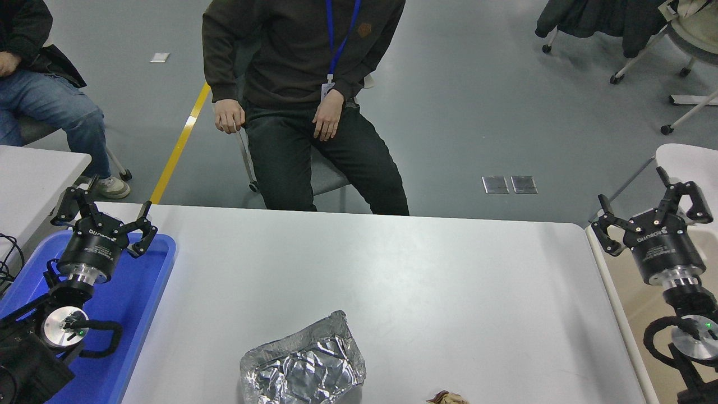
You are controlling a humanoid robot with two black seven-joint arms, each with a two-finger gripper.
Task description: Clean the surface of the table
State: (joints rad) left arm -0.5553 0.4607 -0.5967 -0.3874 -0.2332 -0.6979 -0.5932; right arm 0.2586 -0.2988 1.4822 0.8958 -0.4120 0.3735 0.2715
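The table surface (404, 269) is a wide white-grey top filling the lower picture. A crumpled silver foil sheet (303, 365) lies near its front edge, and a small brown scrap (447, 398) shows at the bottom edge to the right of it. My right gripper (645, 199) hangs open and empty over the beige bin just past the table's right edge. My left gripper (104, 210) is parked open above the blue tray at the left, holding nothing.
A blue tray (151, 303) lies on the table's left end. A beige bin (622, 314) stands against the right edge. A person (303, 101) sits at the far side, hands on thighs. Another seated person (45, 95) and a second white table (33, 174) are at the left.
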